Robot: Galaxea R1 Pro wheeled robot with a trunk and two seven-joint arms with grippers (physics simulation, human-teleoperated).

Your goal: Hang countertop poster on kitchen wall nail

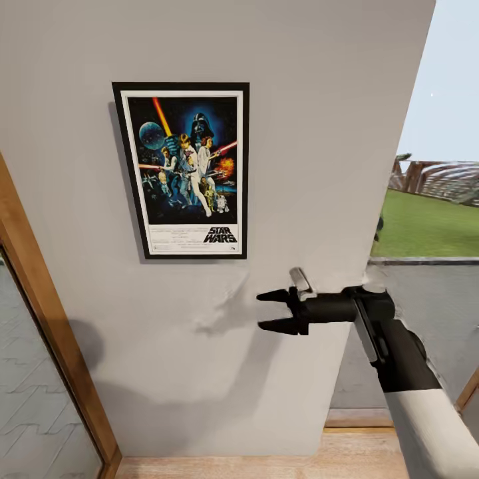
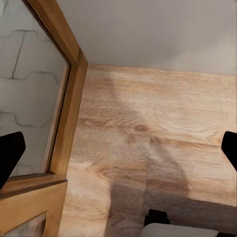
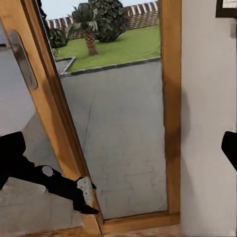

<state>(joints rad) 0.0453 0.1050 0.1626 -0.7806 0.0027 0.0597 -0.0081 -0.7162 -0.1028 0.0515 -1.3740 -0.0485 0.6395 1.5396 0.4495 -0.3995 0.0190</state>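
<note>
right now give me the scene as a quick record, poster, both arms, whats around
poster: flat against the pale grey wall, upright, above and left of the right gripper
nail: hidden, cannot tell
right gripper: fingers apart, empty, below the poster's lower right corner, pointing left along the wall
left gripper: fingers wide apart, empty, aimed down at the wooden floor
surroundings: wood-framed glass door at left; lawn outside at right
task state: poster looks hung, released

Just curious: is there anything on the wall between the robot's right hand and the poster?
No. In the head view, only bare grey wall separates the poster from the open right gripper below.
</note>
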